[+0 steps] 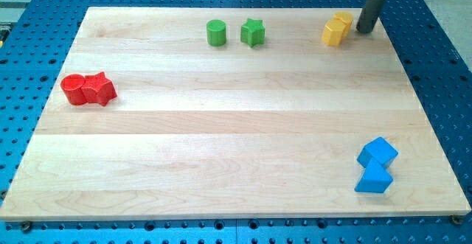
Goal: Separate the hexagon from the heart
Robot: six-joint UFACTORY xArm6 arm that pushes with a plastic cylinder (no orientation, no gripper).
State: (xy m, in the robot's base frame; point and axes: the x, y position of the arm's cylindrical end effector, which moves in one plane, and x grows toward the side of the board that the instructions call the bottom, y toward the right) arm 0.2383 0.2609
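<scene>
Two yellow blocks touch each other near the board's top right. The nearer one (333,32) looks like the hexagon. The one behind it (344,18) looks like the heart, though its outline is hard to make out. My tip (365,30) rests on the board just to the right of the yellow pair, a small gap from the heart. The dark rod rises from it up and out of the view's top.
A green cylinder (216,32) and a green star (253,32) sit side by side at the top centre. A red cylinder (74,89) touches another red block (100,89) at the left. A blue cube (377,152) and a blue triangle (374,179) touch at the bottom right.
</scene>
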